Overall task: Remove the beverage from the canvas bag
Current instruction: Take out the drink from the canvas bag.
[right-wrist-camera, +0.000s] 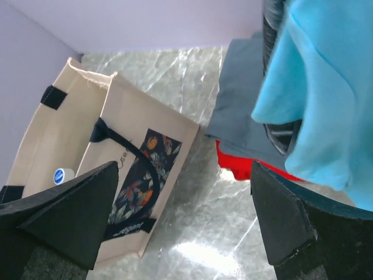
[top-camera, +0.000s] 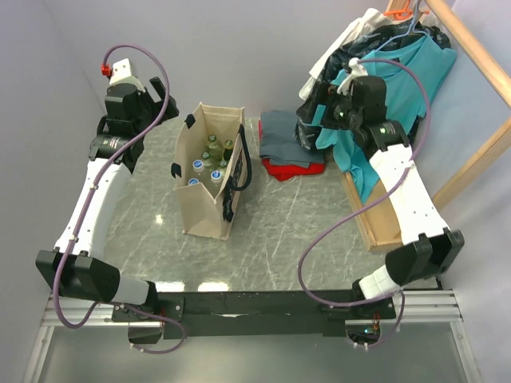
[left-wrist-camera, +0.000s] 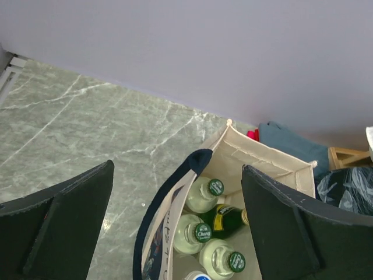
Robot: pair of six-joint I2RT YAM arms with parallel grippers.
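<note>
The canvas bag [top-camera: 206, 214] stands upright on the marble table, left of centre, its mouth open. Several beverage bottles [top-camera: 211, 159] stand inside it: clear ones with green caps [left-wrist-camera: 202, 233], a dark green one [left-wrist-camera: 228, 218] and some with blue caps [right-wrist-camera: 59, 175]. My left gripper [top-camera: 160, 112] hovers to the left of the bag's far end and above it. It is open, and its fingers [left-wrist-camera: 64, 224] frame the bag's mouth from above without touching anything. My right gripper [top-camera: 310, 110] hangs open over the table to the right of the bag [right-wrist-camera: 143, 169], with nothing in it.
Folded grey cloth [top-camera: 279, 136] and red cloth [top-camera: 291, 168] lie on the table right of the bag. Clothes with a teal shirt [top-camera: 403, 76] hang at the back right, from a wooden frame [top-camera: 375, 227]. Purple walls close the back and left.
</note>
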